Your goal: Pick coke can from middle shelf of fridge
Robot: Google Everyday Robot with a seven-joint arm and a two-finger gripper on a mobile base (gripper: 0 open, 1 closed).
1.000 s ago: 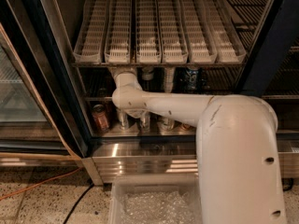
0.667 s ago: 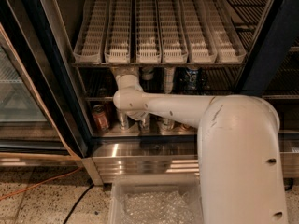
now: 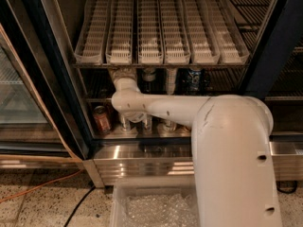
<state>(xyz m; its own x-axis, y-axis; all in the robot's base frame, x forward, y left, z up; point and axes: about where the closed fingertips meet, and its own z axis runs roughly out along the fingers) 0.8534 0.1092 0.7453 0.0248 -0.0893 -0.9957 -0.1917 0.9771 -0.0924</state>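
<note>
Arm (image 3: 180,109) barely budged: your gripper (image 3: 122,73) is at shelf (image 3: 97,99) left end, grip can't tell; coke can prob. hidden behind it.

The robot's single white arm (image 3: 236,164) fills the lower right foreground with a thick, rounded link standing upright. From its top a slimmer forearm (image 3: 175,109) runs level toward the left and ends in a bulbous wrist joint (image 3: 127,102). The end effector (image 3: 124,75) reaches level into the fridge from that joint, left of the view's centre, with only its pale base in sight.
</note>
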